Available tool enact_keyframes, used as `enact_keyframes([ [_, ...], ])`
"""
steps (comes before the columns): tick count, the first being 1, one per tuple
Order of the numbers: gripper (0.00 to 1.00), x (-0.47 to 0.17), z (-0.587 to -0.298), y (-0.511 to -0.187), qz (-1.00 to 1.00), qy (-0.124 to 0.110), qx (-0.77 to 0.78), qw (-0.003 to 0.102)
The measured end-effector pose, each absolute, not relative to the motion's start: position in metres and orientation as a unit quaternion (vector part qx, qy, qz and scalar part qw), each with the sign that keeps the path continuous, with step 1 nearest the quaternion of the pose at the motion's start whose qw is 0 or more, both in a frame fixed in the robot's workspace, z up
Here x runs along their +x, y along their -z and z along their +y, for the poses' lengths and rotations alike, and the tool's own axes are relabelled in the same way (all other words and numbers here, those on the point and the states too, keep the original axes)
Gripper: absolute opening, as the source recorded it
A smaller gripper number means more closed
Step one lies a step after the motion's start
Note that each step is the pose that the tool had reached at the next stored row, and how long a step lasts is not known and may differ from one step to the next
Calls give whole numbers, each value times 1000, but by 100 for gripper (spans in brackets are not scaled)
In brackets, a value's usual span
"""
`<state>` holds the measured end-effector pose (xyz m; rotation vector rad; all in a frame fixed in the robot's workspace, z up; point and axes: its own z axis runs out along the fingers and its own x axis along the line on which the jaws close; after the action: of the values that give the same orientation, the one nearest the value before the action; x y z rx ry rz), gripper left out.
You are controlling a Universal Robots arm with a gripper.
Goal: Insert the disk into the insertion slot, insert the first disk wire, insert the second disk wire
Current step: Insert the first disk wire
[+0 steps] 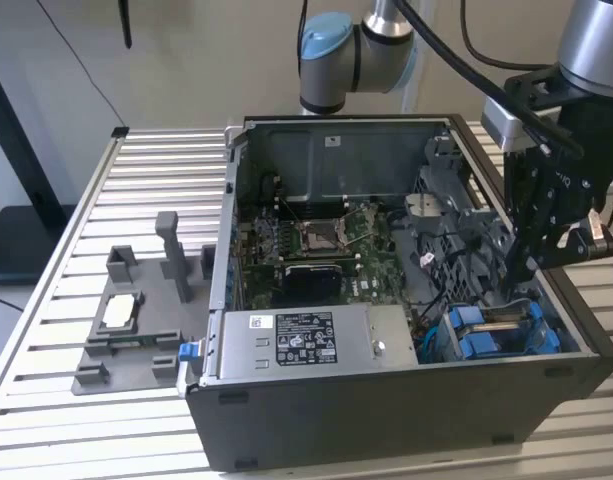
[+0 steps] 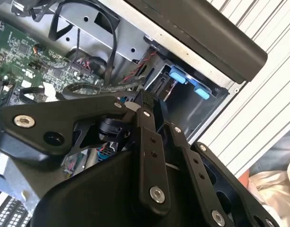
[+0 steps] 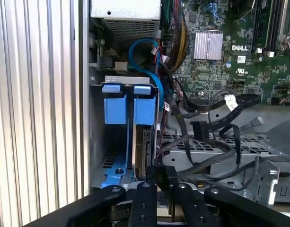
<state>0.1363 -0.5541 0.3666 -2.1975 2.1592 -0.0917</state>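
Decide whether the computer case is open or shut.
Open: the computer case has its upward side uncovered, exposing the motherboard and power supply.

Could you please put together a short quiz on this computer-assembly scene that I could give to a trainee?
1. True or false: the computer case lies open, with its motherboard exposed.
2. Multiple choice: in the exterior view, the gripper hangs over which part of the case? A. the exterior view's left end; B. the exterior view's right end; C. none, it is away from the case.
3. Fill in: the plastic tabs at the insertion slot are coloured ____.
Key: 1 true; 2 B; 3 blue.
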Motion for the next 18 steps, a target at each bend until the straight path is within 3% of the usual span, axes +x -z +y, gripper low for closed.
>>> enact_keyframes([
  [18, 20, 144, -563, -342, 709, 24, -704, 32],
])
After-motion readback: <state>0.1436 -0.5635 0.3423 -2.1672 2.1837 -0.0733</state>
